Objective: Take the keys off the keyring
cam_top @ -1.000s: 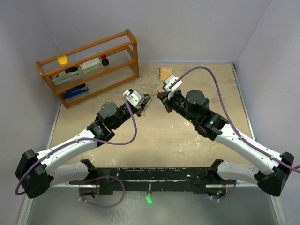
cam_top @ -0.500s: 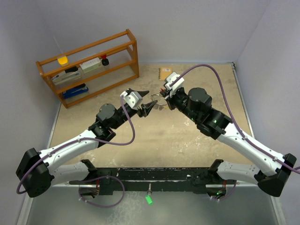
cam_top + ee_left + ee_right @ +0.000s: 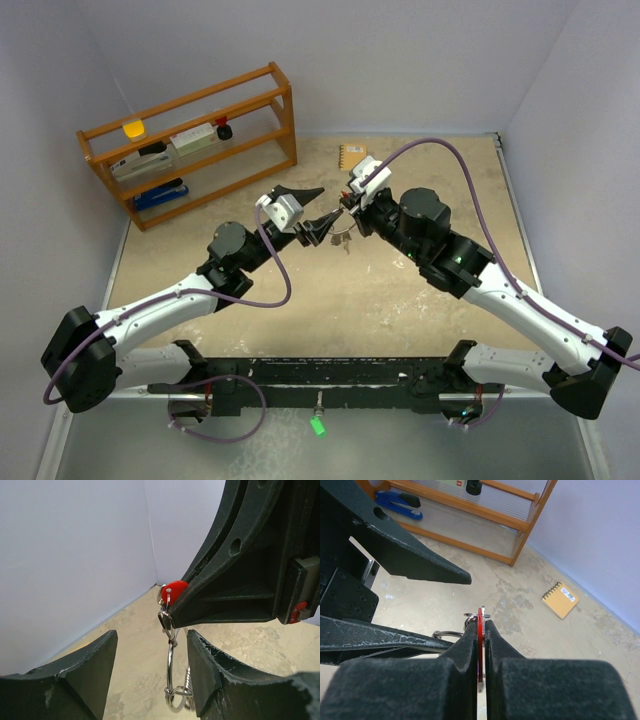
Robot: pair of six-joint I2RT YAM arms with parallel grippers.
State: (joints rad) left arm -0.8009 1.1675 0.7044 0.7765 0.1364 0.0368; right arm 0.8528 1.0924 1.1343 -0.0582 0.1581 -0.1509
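Observation:
My right gripper (image 3: 480, 625) is shut on the red-headed key (image 3: 480, 632), held edge-on above the table. The silver keyring (image 3: 170, 672) hangs below that red head (image 3: 173, 588), with small silver keys (image 3: 186, 692) at its bottom. My left gripper (image 3: 152, 672) is open, its two fingers either side of the hanging ring and not touching it. In the top view the left gripper (image 3: 328, 205) meets the right gripper (image 3: 345, 204) mid-table, with the ring and keys (image 3: 345, 238) dangling beneath. No pale yellow key shows.
A small orange notebook (image 3: 352, 156) lies on the table behind the grippers; it also shows in the right wrist view (image 3: 560, 599). A wooden shelf rack (image 3: 190, 140) with a blue stapler and small items stands at the back left. White walls enclose the table.
My left gripper has opened and let go of the ring, and now straddles it. My right gripper has stayed nearly still with the red key; the ring hangs from it.

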